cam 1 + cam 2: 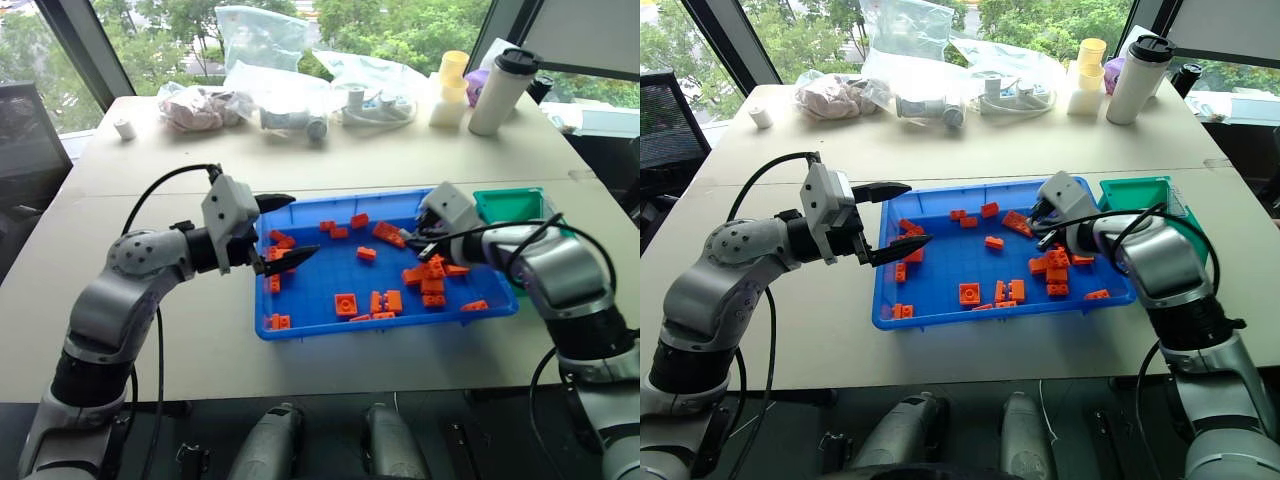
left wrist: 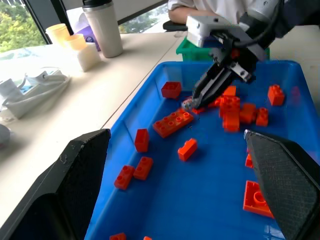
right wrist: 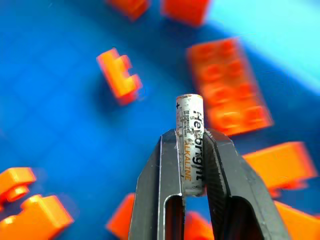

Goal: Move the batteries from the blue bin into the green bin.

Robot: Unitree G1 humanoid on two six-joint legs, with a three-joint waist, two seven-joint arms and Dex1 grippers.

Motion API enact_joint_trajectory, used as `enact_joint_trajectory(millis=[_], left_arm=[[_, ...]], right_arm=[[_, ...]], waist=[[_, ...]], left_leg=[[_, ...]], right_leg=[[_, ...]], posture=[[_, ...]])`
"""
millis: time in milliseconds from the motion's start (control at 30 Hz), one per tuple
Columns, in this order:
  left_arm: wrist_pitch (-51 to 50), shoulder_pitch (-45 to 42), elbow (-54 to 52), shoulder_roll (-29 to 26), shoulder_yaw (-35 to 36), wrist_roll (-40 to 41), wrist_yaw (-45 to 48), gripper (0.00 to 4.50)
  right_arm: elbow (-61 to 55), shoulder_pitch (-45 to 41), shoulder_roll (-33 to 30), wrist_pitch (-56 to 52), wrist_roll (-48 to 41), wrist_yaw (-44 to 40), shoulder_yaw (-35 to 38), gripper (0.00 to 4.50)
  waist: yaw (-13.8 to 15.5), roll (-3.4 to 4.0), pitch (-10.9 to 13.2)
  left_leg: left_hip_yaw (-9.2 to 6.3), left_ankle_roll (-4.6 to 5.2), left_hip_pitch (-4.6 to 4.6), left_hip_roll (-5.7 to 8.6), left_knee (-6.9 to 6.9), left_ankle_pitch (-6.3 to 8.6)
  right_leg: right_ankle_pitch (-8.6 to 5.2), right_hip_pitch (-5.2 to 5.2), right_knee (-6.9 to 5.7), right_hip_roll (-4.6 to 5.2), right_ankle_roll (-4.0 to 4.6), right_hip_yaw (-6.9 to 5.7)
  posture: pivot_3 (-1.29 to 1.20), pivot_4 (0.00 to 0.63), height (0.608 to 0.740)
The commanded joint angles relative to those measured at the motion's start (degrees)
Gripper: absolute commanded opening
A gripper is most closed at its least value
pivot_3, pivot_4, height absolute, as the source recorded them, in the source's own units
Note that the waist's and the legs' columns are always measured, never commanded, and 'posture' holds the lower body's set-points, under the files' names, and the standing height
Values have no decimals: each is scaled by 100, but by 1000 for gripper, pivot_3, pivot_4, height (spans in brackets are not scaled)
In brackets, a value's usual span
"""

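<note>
The blue bin (image 1: 262, 312) lies on the table in front of me, strewn with orange toy bricks (image 1: 431, 278). My right gripper (image 3: 192, 136) hovers over the bin's right half, shut on one grey-silver battery (image 3: 189, 145) that stands up between its fingers; the left wrist view shows this battery (image 2: 187, 104) at the fingertips, above a long brick. The green bin (image 1: 510, 205) stands just beyond the blue bin's right end, behind the right gripper (image 1: 414, 243). My left gripper (image 1: 290, 230) is open over the bin's left end, with nothing between its fingers.
Along the table's far edge lie clear plastic bags (image 1: 262, 40), a white tumbler with a black lid (image 1: 503, 90), yellow cups (image 1: 450, 88) and a small white roll (image 1: 125, 129). A seam (image 1: 330, 187) crosses the table beyond the bins.
</note>
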State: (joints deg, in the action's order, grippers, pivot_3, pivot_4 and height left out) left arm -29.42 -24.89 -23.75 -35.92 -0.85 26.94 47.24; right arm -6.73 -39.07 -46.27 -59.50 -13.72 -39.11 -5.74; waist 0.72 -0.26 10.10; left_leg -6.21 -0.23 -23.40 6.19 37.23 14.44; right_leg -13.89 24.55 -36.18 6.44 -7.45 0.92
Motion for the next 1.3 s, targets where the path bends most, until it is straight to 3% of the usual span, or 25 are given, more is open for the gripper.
enact_joint_trajectory(millis=[33, 233, 433, 467, 533, 733, 933, 1067, 1300], left_arm=[[98, -15, -142, -38, 130, 40, -2, 4500], [244, -146, 92, 79, -11, -30, 76, 4500], [299, -264, 271, 155, -44, 8, 196, 4500], [267, -286, 279, 158, -46, 32, 210, 4500], [234, -298, 275, 163, -53, 42, 224, 4500], [204, -293, 254, 171, -43, 22, 238, 4500], [98, -263, 178, 76, 101, 107, 254, 4500], [13, -262, 158, -35, 257, 174, 242, 4500], [-167, -173, 17, -198, 421, 355, 235, 4500]], right_arm=[[515, -312, -671, 366, 205, 11, 700, 29], [1597, -235, -1374, 941, 533, -59, 911, 29], [1478, 609, -1589, 1320, 469, -559, 944, 29], [1448, 718, -1546, 1308, 447, -565, 969, 829], [1436, 860, -1489, 1301, 406, -591, 1028, 1473], [1388, 776, -1500, 1287, 411, -505, 1171, 4436], [761, 397, -1595, 1140, -181, -1050, 1489, 4481], [-293, 872, -1847, 1356, -764, -1959, 1644, 4481], [-1120, 1240, -1924, 1183, -1215, -2210, 1675, 4481]], waist=[[13, -1, 0], [-45, -2, -1], [-50, 1, 0], [-46, 1, 0], [-39, 1, 0], [-30, 1, 0], [-25, 4, 2], [-5, 4, 2], [-2, 3, 2]], left_leg=[[-1, 0, 0, 0, -1, 0], [6, 1, 2, -5, -5, 0], [9, 1, 2, -6, -5, 0], [10, 1, 2, -6, -4, 0], [9, 1, 2, -6, -3, 0], [9, 0, 2, -5, -3, 0], [9, 0, 2, -5, -3, 0], [6, 4, 2, -7, -5, 2], [4, 26, 2, -5, 4, 15]], right_leg=[[0, -1, 2, 0, 0, -2], [0, -2, 3, -1, 0, 1], [0, 0, 2, -2, 0, 3], [0, 0, 2, -1, 0, 4], [0, 0, 1, -2, 0, 3], [0, 0, 0, -1, 0, 4], [0, 0, 1, -1, 0, 4], [0, 0, 3, -3, 0, 2], [0, -7, 3, 1, -1, -1]], posture=[[0, 150, 740], [0, 150, 740], [0, 150, 740], [0, 150, 740], [0, 150, 740], [0, 150, 740], [0, 150, 740], [0, 150, 740], [0, 150, 740]])
